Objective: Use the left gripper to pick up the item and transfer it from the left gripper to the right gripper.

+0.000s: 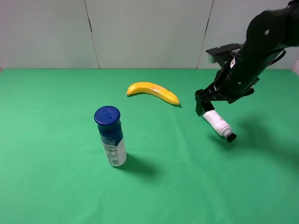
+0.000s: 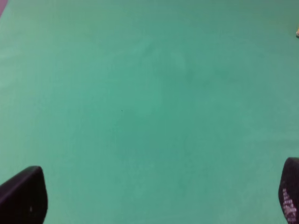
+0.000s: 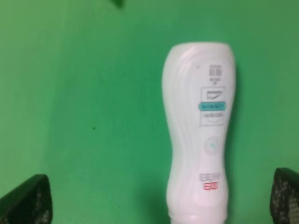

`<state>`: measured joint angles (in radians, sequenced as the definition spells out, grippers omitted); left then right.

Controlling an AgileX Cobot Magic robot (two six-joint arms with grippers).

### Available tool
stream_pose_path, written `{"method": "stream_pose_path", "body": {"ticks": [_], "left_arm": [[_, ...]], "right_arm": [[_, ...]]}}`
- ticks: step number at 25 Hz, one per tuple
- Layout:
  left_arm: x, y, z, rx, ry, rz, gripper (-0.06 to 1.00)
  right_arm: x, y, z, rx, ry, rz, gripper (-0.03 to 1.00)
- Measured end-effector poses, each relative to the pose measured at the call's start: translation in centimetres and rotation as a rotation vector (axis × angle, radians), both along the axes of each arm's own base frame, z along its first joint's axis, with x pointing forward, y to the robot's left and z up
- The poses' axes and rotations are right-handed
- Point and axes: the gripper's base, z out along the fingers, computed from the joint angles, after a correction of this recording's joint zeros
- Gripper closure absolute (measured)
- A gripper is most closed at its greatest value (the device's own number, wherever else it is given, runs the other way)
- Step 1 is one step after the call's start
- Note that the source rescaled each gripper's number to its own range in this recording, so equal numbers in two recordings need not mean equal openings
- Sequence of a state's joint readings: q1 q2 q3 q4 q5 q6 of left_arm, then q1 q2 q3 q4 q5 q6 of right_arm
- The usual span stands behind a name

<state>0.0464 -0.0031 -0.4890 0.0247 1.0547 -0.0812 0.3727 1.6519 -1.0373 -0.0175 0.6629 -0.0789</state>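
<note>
"So where is the white bottle now?"

"Lying on the green table, toward its right edge and past the tip of the banana, black cap pointing to the near edge. My right gripper hangs just over its base end, fingers spread wide and holding nothing. From the high camera I cannot tell whether a finger touches it."

"And your left gripper?"

"Spread wide too, empty, with only bare green cloth under it. The high camera does not show it at all."

"What would make this step go well?"

"As I judge it, the bottle looks set down on the right side, so the job is a clean exit: lift my right gripper straight away from the bottle without brushing it, since a round body like that could roll."

"What does each camera add?"

"My right wrist camera shows the bottle's printed label lying between my two dark fingertips, detail the high camera blurs. Only the high camera shows the banana and the upright blue-capped bottle nearer the middle."
</note>
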Motion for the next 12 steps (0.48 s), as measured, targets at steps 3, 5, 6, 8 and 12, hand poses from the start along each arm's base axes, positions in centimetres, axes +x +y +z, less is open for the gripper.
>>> {"method": "stream_pose_path", "body": {"ticks": [3, 5, 6, 8, 12], "left_arm": [[0.0, 0.0, 0.0, 0.000, 0.000, 0.000, -0.05], [0.0, 0.0, 0.0, 0.000, 0.000, 0.000, -0.05], [0.0, 0.0, 0.0, 0.000, 0.000, 0.000, -0.05], [0.0, 0.0, 0.0, 0.000, 0.000, 0.000, -0.05], [0.0, 0.0, 0.0, 0.000, 0.000, 0.000, -0.05]], "right_arm": [[-0.7, -0.3, 2.0, 0.017, -0.042, -0.002, -0.03], [-1.2, -0.5, 3.2, 0.027, -0.067, -0.003, -0.03], [-1.5, -0.6, 3.7, 0.032, -0.077, -0.005, -0.03], [-2.2, -0.9, 4.9, 0.042, -0.092, -0.015, -0.03], [-3.7, -1.5, 7.0, 0.061, -0.111, -0.038, -0.03]]}}
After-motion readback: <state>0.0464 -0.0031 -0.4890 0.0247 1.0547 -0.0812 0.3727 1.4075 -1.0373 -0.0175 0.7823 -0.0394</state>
